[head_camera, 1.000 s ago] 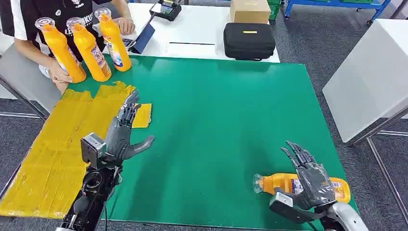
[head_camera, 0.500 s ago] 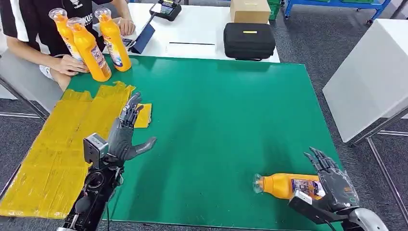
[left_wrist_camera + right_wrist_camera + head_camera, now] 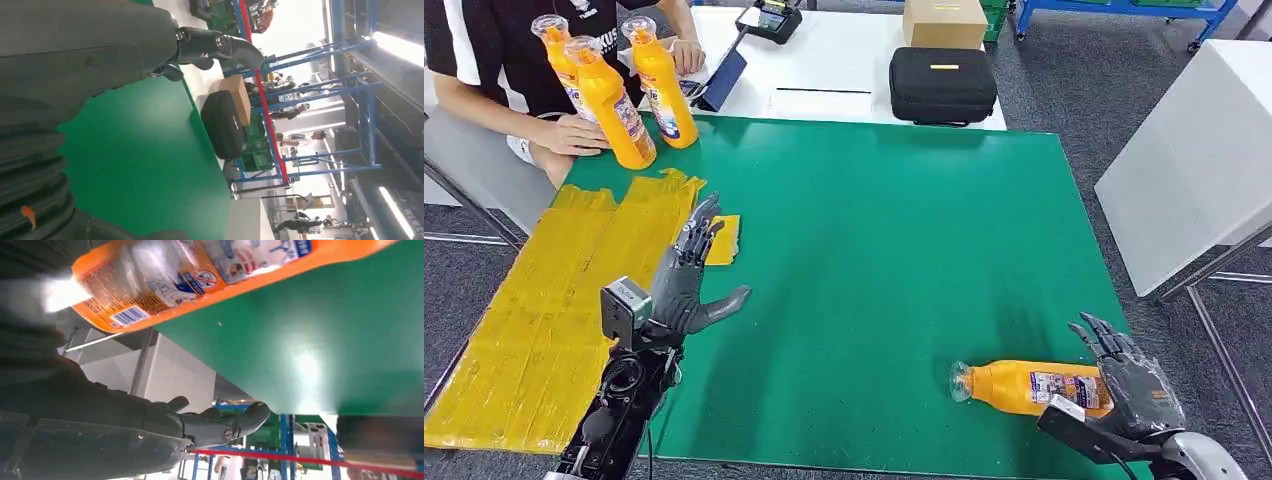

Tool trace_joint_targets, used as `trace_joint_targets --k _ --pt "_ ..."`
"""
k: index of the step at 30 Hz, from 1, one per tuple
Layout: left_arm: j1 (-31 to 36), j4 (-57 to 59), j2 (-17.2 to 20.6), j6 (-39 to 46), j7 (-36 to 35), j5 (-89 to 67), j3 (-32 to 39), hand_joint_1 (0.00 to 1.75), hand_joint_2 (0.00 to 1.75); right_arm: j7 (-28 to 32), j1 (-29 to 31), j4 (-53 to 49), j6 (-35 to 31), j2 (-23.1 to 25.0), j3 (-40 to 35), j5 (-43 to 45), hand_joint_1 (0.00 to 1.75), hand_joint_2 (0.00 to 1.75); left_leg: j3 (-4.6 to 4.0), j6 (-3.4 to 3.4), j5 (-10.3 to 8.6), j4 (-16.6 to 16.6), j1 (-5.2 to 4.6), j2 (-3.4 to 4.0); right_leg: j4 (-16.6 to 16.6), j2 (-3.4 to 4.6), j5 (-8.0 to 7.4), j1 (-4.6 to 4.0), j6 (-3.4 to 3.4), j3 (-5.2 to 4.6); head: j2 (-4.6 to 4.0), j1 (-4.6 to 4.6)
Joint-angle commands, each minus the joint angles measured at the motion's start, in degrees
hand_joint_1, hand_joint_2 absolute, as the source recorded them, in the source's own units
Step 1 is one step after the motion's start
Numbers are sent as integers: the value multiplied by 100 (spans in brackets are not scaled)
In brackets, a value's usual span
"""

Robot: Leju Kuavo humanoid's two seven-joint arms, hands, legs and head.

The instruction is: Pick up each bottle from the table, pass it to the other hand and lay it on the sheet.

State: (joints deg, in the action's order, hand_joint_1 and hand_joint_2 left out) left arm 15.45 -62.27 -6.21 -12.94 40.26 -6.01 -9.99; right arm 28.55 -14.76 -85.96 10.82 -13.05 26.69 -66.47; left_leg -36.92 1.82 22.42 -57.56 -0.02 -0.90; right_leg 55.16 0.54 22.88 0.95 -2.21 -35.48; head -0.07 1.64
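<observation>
An orange bottle [image 3: 1019, 385] lies on its side on the green table [image 3: 894, 250], near the front right, cap pointing left. My right hand [image 3: 1132, 388] is at the bottle's base end with fingers spread, holding nothing. The right wrist view shows the labelled bottle [image 3: 200, 275] close to the hand's dark fingers [image 3: 210, 425]. My left hand [image 3: 686, 285] hovers open, fingers spread, over the table beside the yellow sheet [image 3: 544, 310]. In the left wrist view its extended finger stands against the white table and the shelving behind.
Three more orange bottles [image 3: 629, 90] stand upright at the back left corner; a seated person's hand [image 3: 574, 135] touches them. Behind, a white table carries a black case [image 3: 942, 85] and a cardboard box [image 3: 944, 20]. A white surface [image 3: 1194, 150] stands to the right.
My right hand has slid from on top of the lying bottle to its base end. The person moved one upright bottle back behind the others. My left hand has barely moved.
</observation>
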Motion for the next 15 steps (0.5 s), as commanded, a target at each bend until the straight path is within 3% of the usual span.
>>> trace_joint_targets --k 1,15 --pt "273 459 -19 -8 -26 -17 89 0 175 50 299 631 82 162 115 -72 0 175 38 -11 14 7 4 7 -10 -3 11 -7 11 38 0 0" --pt "228 468 14 36 -26 -37 132 0 175 42 733 1504 147 -83 -190 -361 0 175 49 -11 20 7 3 21 -12 10 14 -6 10 49 0 0"
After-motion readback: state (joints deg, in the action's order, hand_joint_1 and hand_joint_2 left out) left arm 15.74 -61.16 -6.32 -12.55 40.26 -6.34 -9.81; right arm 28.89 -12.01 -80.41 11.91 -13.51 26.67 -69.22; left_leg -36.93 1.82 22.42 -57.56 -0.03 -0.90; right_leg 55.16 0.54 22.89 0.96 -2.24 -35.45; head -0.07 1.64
